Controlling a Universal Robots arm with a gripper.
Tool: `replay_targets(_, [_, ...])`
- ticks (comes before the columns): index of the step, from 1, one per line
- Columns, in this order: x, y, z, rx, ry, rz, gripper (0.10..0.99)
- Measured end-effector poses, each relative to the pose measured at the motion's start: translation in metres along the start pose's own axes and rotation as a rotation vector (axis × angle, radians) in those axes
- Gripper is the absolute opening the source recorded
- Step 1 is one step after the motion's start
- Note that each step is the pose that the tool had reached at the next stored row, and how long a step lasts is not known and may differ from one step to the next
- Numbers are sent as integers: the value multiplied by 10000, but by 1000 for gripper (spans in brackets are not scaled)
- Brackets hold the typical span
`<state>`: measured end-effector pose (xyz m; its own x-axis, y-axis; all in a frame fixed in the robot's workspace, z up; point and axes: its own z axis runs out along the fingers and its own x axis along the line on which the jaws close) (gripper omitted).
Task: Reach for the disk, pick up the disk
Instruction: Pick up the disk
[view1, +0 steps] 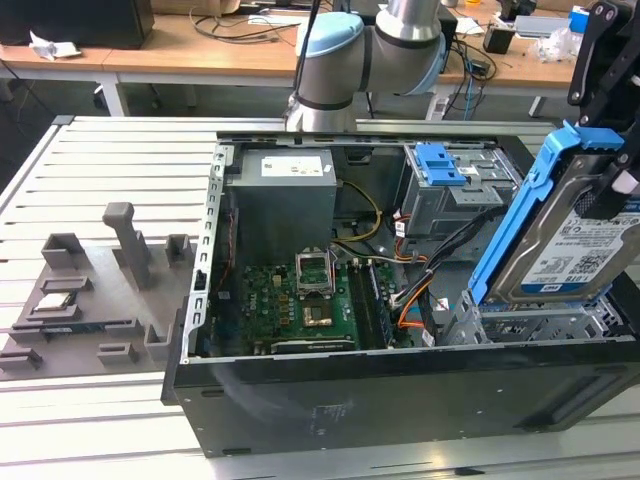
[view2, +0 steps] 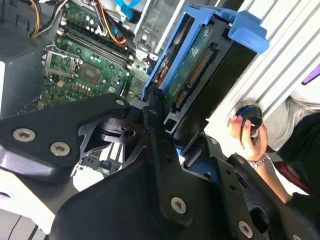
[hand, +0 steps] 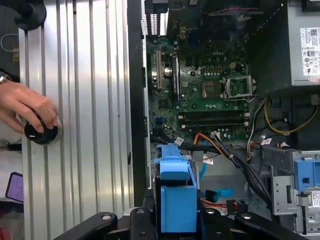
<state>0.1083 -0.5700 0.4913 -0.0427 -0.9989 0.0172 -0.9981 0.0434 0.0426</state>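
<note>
Silver disk: lifted above the open computer case, at the exterior view's right, standing on edge.
Claw: closed on the disk's blue rails.
Good grip: I judge steady pressure keeps it from tilting.
Label: white-and-blue with barcode, text unreadable.

The robot arm is made of shiny silver tubes with pale blue round caps at the upper middle of the exterior view. The pincer is black, built from flat bars joined by round silver screws, low in the second wrist view.
</note>
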Motion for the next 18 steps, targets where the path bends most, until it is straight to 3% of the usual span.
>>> replay_targets(11, [-136,-271,13,-21,1,0,365])
replay_targets(16, [-143,-283,67,-40,3,-1,365])
replay_targets(18, [-145,-287,155,-61,2,-1,365])
